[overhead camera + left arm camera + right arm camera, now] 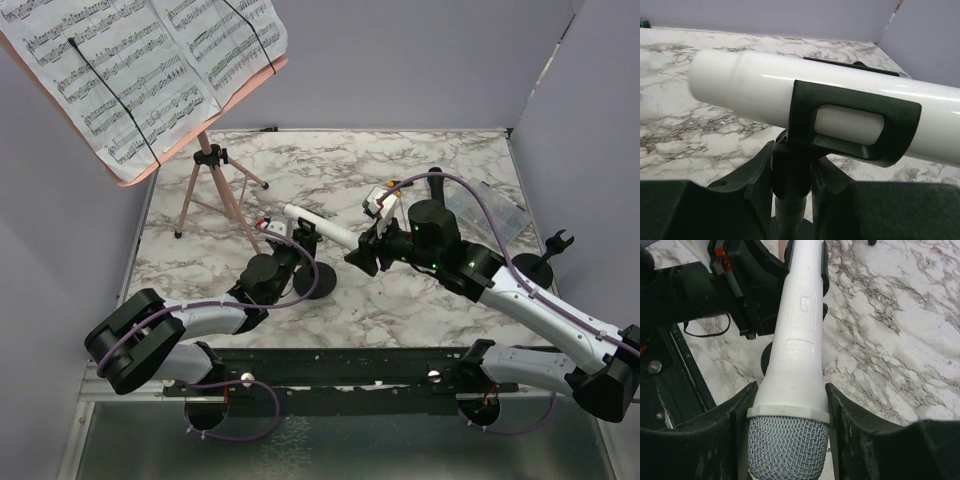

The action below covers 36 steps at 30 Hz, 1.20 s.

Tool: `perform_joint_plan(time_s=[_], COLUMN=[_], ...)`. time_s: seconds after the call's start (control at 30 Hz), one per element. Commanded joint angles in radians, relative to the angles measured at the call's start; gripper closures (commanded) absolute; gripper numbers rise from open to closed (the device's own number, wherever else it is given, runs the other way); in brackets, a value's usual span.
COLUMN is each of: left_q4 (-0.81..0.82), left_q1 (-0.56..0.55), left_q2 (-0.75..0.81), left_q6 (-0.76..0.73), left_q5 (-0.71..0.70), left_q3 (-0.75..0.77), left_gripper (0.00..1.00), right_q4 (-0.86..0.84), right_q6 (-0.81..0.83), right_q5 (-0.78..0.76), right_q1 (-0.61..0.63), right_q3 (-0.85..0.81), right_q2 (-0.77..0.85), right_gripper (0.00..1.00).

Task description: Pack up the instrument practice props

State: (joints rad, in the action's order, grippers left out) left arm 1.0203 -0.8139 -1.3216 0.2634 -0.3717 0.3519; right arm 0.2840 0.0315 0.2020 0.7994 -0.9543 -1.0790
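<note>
R gripper (790, 392) was clamped on the white microphone (799, 325). Fingers sat either side of the collar, right behind the grille (787, 450), and the barrel ran straight out ahead of them.

L gripper (793, 177) was pinched on the neck of the black round-based mic holder (790, 165), just under its clip (802, 112). The mic barrel crossed directly above L's fingers, seated in the clip. The holder's base (318, 280) sat on the marble table (900, 340) below L.

Step, IMO: get the mic out of the clip.

- L's job is anchor only: keep the neck squeezed and don't let the base lift or tilt.
- R should pull along the barrel axis, back toward its own wrist. Barrel looked thinner at the far end, so it prob frees that way.
- Couldn't tell which side the clip opens, so no sideways prying.
- Go slow and straight. Plastic looked glossy and R's grip was on a taper, so slip risk. A jerk could tip the holder.

Pink tripod music stand (212, 185) w/ sheet-music pages (130, 70) stood well beyond L, not yet packed.
</note>
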Motion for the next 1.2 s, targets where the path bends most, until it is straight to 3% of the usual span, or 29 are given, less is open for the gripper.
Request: perform_joint_plan(time_s=[0.0, 0.43, 0.63, 0.9, 1.17], left_q4=[-0.155, -0.173, -0.186, -0.233, -0.378], left_q1=[0.11, 0.122, 0.122, 0.116, 0.11], left_q2=[-0.002, 0.056, 0.088, 0.17, 0.328], left_q6=[0.014, 0.008, -0.015, -0.064, -0.065], left_q5=[-0.381, -0.408, -0.336, -0.169, -0.136], left_q3=[-0.062, -0.107, -0.111, -0.115, -0.128], left_gripper=[1.0, 1.0, 0.99, 0.79, 0.45], right_q4=[0.13, 0.148, 0.173, 0.179, 0.165], right_q6=[0.01, 0.0, 0.001, 0.005, 0.008], right_q5=[0.02, 0.019, 0.003, -0.068, -0.125], right_q1=[-0.003, -0.002, -0.002, -0.003, -0.002], right_q3=[-0.043, -0.024, -0.03, -0.037, -0.051], right_q2=[0.088, 0.133, 0.151, 0.16, 0.162], right_gripper=[0.99, 0.99, 0.99, 0.99, 0.99])
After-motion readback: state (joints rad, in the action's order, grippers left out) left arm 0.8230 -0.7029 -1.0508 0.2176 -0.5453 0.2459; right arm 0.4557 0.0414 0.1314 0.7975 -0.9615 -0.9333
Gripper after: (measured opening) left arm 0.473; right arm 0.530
